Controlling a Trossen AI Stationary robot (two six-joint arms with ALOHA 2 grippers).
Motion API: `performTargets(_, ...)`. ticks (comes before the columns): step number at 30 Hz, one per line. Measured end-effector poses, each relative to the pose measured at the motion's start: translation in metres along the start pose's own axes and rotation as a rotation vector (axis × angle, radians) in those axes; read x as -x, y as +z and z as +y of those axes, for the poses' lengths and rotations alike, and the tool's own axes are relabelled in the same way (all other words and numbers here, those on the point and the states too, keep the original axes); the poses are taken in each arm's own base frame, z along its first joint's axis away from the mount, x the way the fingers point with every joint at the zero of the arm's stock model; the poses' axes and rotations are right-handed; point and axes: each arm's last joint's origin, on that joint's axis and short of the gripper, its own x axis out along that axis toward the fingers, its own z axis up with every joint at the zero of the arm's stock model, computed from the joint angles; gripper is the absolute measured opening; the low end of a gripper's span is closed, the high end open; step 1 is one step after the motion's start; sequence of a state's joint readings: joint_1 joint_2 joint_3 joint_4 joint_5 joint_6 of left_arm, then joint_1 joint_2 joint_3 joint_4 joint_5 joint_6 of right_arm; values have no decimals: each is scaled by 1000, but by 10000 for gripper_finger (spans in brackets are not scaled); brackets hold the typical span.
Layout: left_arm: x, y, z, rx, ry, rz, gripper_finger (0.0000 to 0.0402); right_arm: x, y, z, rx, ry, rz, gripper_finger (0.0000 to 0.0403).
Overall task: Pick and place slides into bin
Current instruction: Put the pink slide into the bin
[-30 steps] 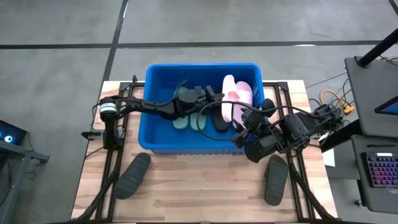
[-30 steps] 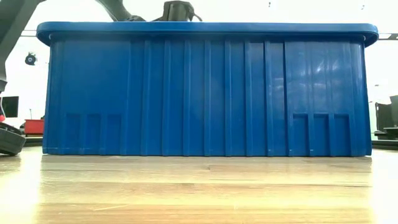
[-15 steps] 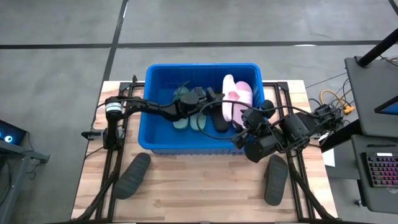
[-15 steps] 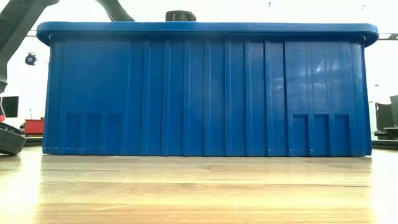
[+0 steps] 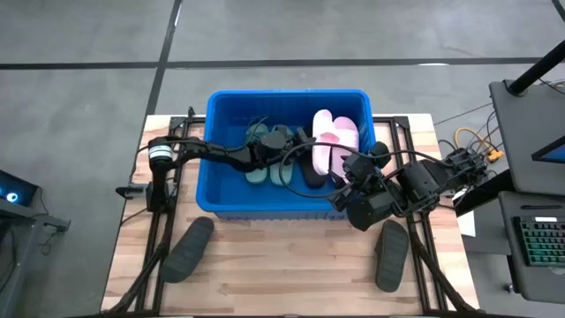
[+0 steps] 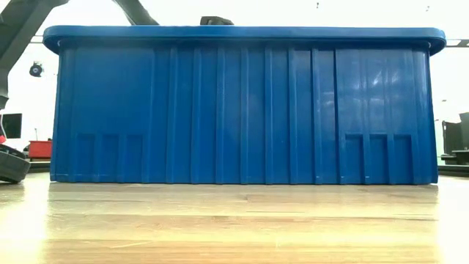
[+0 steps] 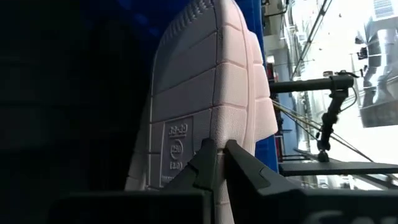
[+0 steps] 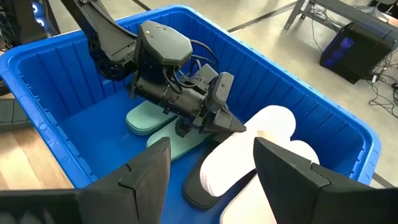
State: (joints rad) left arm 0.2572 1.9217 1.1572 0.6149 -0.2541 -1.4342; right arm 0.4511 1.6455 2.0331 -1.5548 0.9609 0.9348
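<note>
Bin sitting across the far half of the wooden table, its blue ribbed wall filling the low view. Left arm reaching in over the bin's left rim; left gripper lying low inside, fingers pinched shut, tips gripping the ribbed sole of a pale pink slide. In the right wrist view that same gripper is holding one of the pink pair by its edge at the bin's right end. Two pale green slides are resting flat on the bin floor beneath the left arm, side by side. A black slide is showing just beside the pink ones, partly under them. Right gripper hovering over the bin's near right corner, fingers spread apart and empty, looking down into the bin. Two charcoal slides are lying outside the bin on the table's near side: one toward the left, one toward the right, well apart.
</note>
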Motion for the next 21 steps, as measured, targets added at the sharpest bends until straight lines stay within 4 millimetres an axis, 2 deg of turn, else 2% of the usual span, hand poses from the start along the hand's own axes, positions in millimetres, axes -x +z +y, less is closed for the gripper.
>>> performTargets(21,0,4,9,-35,103,-103,0,0,1,1,-21,9,-3,219)
